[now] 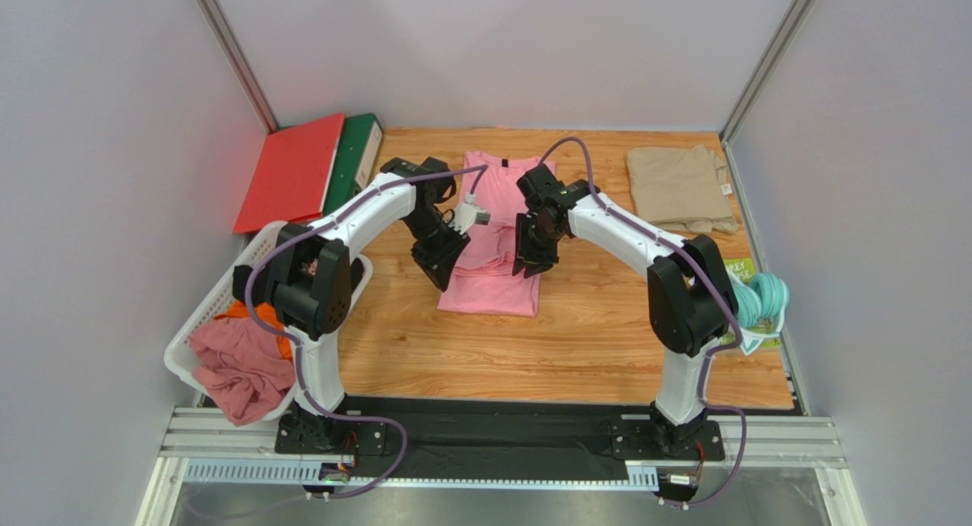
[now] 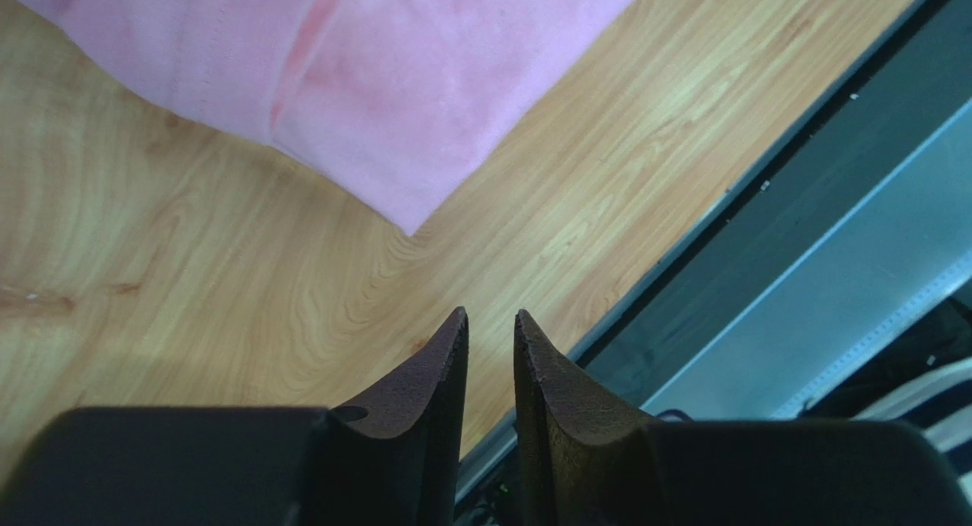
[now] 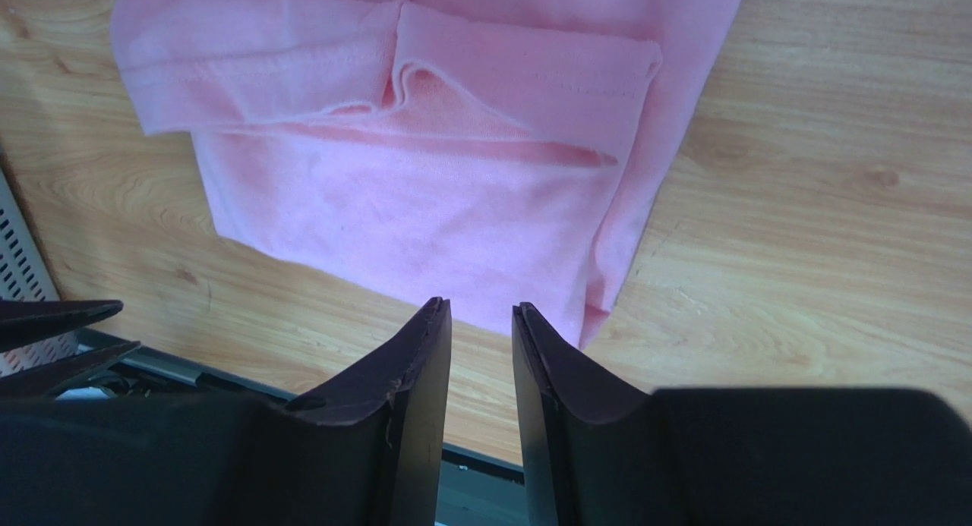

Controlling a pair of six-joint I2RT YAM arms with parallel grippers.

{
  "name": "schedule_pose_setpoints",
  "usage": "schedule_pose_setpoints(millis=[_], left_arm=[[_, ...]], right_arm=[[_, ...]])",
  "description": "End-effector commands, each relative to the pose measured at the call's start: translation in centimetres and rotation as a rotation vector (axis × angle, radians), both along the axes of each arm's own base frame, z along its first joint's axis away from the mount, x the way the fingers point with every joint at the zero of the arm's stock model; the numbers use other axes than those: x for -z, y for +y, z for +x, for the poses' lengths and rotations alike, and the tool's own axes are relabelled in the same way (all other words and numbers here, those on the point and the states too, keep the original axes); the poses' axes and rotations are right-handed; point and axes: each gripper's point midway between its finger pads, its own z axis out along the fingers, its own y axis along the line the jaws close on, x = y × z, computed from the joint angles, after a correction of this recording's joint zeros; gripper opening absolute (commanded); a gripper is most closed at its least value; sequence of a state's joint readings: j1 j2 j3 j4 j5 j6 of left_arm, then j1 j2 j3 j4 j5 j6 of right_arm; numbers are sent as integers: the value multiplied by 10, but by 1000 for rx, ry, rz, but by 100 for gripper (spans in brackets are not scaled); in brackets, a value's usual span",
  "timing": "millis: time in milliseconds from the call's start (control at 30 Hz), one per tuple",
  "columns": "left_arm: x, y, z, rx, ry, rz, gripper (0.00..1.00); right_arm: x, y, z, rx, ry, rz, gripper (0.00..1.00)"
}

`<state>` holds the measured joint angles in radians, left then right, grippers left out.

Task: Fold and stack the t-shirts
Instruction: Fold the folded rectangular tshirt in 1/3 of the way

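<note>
The light pink t-shirt [image 1: 493, 270] lies partly folded in the middle of the wooden table, its upper part running back toward the far edge. My left gripper [image 1: 439, 264] hovers at its left side, slightly open with nothing between the fingers. In the left wrist view one pink corner [image 2: 399, 82] lies ahead of the left gripper [image 2: 491, 321]. My right gripper [image 1: 531, 259] hangs over the shirt's right side, slightly open and empty. In the right wrist view the folded hem [image 3: 422, 196] lies just beyond the right gripper [image 3: 479, 310]. The khaki-beige t-shirt [image 1: 681, 188] lies folded at the back right.
A white basket [image 1: 211, 310] holding a reddish cloth [image 1: 242, 372] stands at the left edge. A red folder [image 1: 291, 171] and a green folder [image 1: 354, 159] lean in the back left corner. A teal bundle [image 1: 759, 298] sits at the right edge.
</note>
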<state>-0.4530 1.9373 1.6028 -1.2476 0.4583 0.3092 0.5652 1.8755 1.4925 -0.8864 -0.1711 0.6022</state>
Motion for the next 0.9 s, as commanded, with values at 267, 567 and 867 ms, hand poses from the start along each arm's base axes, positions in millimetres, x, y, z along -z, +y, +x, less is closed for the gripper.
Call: schedule_pose_setpoints(millis=[267, 567, 867], left_arm=[[15, -11, 50, -23, -152, -17, 26], [32, -17, 48, -56, -119, -28, 26], [50, -21, 55, -94, -96, -18, 25]], right_arm=[[28, 21, 33, 15, -4, 10, 26], [36, 21, 43, 22, -7, -2, 23], [44, 12, 50, 46, 1, -9, 21]])
